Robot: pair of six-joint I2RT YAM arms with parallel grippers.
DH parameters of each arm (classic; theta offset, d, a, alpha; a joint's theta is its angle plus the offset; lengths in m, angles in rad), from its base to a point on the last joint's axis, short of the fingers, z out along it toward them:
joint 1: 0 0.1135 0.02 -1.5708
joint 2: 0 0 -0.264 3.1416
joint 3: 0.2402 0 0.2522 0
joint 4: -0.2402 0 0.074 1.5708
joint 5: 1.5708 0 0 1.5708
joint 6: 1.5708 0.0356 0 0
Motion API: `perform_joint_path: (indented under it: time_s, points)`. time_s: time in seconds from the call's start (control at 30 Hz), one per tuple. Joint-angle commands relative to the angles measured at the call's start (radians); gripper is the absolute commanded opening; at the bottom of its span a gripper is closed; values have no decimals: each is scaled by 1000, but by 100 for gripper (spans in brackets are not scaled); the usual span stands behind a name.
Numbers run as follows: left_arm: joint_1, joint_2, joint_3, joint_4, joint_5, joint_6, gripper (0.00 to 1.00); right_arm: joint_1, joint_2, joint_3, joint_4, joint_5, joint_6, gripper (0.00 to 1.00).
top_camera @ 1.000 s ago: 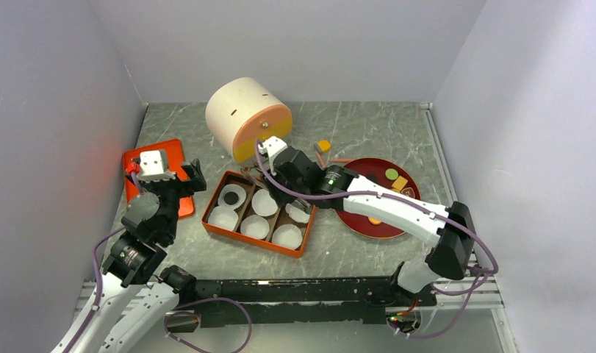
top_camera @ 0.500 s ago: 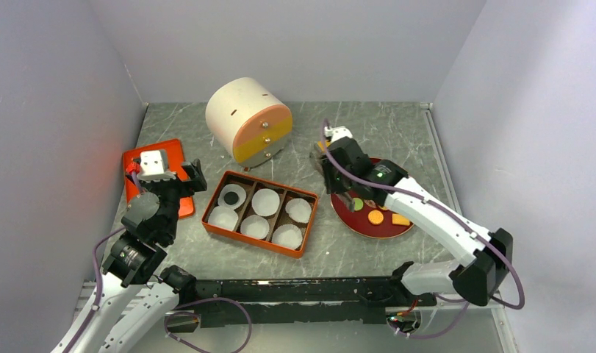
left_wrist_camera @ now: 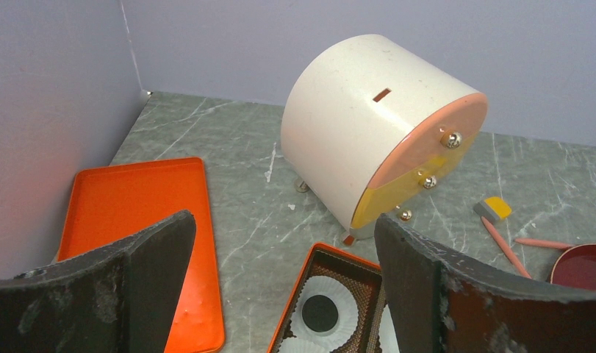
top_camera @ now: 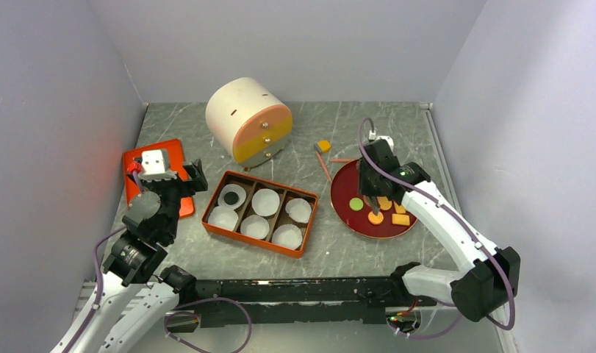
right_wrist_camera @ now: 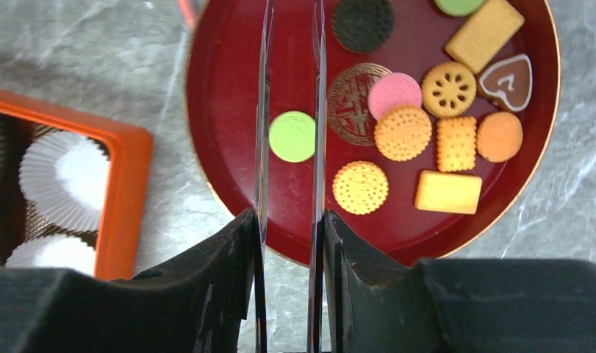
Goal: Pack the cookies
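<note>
A: Right tool (right_wrist_camera: 289, 184)?
B: Blades narrowly parted, flanking the green cookie (right_wrist_camera: 292, 136) on the red plate (right_wrist_camera: 228, 95). Cannot tell whether they pinch it.
A: Left tool (left_wrist_camera: 284, 220)?
B: Spread wide, empty. The other cookies (right_wrist_camera: 403, 132) lie on the plate, and one black cookie (top_camera: 229, 197) sits in the tray (top_camera: 254, 237).

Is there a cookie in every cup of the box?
No, only one cup in the box holds a black cookie; the rest are empty.
</note>
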Motion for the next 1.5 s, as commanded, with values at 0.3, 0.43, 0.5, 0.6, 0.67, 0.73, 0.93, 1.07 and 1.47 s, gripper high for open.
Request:
perform_joint_path:
  time_s: [0.3,0.43,0.5,0.6,0.67,0.73,0.93,1.07,1.47]
  points:
    - [5,-14,-2,15,16,-14,96,-219,-11,-88,96,-122,-35,48]
    - [4,-17,-3,17,15,-15,96,-252,16,-98,124,-146,-51,52]
    - [4,-16,-3,17,15,-14,96,-262,30,-102,135,-146,-57,55]
    - [4,-15,-3,17,16,-12,96,-271,47,-107,148,-141,-58,55]
    - [4,-14,-3,17,17,-13,96,-272,57,-109,158,-145,-56,56]
    - [4,-14,-2,17,17,-12,96,-274,67,-113,163,-140,-58,56]
    - [4,-19,-3,18,18,-12,96,-275,101,-127,188,-159,-58,59]
    - [4,-18,-2,15,21,-13,96,-276,122,-138,201,-149,-56,59]
    - [4,-21,-2,17,21,-13,97,-275,97,-131,161,-156,-65,51]
